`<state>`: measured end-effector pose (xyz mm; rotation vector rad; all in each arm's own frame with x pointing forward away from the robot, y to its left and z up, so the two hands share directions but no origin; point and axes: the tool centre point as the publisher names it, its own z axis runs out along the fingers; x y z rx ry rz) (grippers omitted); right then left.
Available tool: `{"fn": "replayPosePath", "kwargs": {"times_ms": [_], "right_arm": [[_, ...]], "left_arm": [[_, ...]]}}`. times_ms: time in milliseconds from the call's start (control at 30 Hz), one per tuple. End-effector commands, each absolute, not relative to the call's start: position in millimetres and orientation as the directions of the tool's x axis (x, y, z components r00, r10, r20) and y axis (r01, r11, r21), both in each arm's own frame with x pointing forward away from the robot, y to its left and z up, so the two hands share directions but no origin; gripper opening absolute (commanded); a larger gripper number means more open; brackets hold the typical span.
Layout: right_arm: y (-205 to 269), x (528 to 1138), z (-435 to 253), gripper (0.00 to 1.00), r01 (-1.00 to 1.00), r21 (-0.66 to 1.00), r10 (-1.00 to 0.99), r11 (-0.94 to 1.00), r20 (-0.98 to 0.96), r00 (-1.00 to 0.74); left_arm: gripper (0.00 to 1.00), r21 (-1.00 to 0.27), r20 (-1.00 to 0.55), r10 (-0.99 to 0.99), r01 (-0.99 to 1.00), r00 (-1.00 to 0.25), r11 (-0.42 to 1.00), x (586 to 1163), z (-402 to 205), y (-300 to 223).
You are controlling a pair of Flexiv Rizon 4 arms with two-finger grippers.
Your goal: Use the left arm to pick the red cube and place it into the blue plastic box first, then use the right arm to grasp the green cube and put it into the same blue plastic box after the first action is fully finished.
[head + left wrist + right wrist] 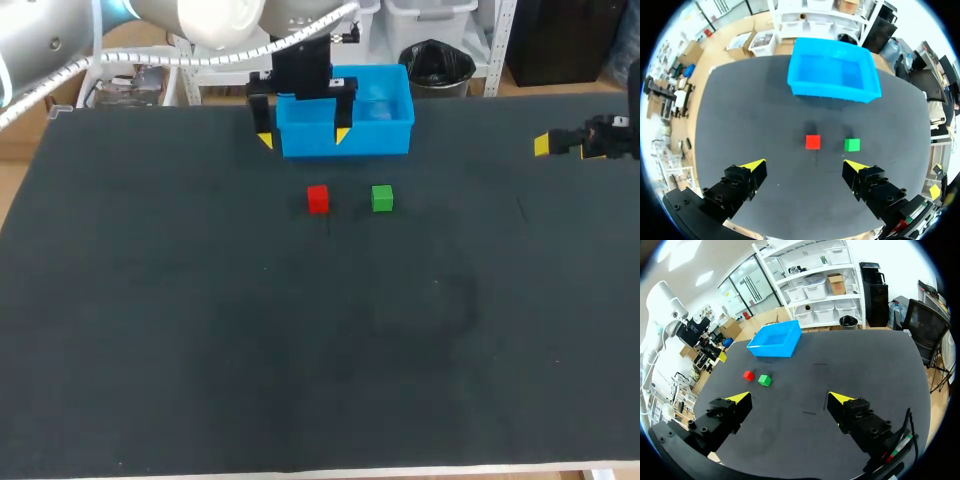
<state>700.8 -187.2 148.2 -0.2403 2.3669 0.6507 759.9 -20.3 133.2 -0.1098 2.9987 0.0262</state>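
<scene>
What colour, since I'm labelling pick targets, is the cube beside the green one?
It is the red cube, clearest in the left wrist view.

Matte black counter with a pale near edge

The counter [180,340] has a dark, dull, even surface from side to side. In the head view a thin pale edge strip [420,474] runs along its 6 o'clock side, and a faint short line [520,208] marks the surface toward 3 o'clock.

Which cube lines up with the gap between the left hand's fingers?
The red cube: it lies ahead of the left hand, near the middle of its gap; the green cube beside it sits ahead of one fingertip instead.
</scene>
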Motion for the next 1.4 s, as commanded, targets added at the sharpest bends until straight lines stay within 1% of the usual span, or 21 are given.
{"fn": "replayPosePath", "kwargs": {"times_ms": [33, 533, 733, 1000, 1400], "right_arm": [[-186.0, 699.8, 149.5, 1.00, -0.325, 0.386, -0.001, 0.863, -0.644, -0.765], [-186.0, 699.8, 149.5, 1.00, -0.325, 0.386, -0.001, 0.863, -0.644, -0.765], [-186.0, 699.8, 149.5, 1.00, -0.325, 0.386, -0.001, 0.863, -0.644, -0.765], [-186.0, 699.8, 149.5, 1.00, -0.325, 0.386, -0.001, 0.863, -0.644, -0.765], [-186.0, 699.8, 149.5, 1.00, -0.325, 0.386, -0.001, 0.863, -0.644, -0.765]], "left_arm": [[1.00, 0.013, -0.140, -0.071, -0.073, -0.988, 0.997, 760.3, 133.6, -20.2], [1.00, 0.013, -0.140, -0.071, -0.073, -0.988, 0.997, 760.3, 133.6, -20.2], [1.00, -0.031, -0.126, -0.087, -0.083, -0.988, 0.996, 762.3, 119.3, -19.8], [1.00, -0.054, -0.114, -0.074, -0.068, -0.991, 0.996, 770.7, 99.3, -22.6], [1.00, -0.054, -0.094, -0.051, -0.046, -0.994, 0.997, 784.2, 72.2, -26.9]]}}
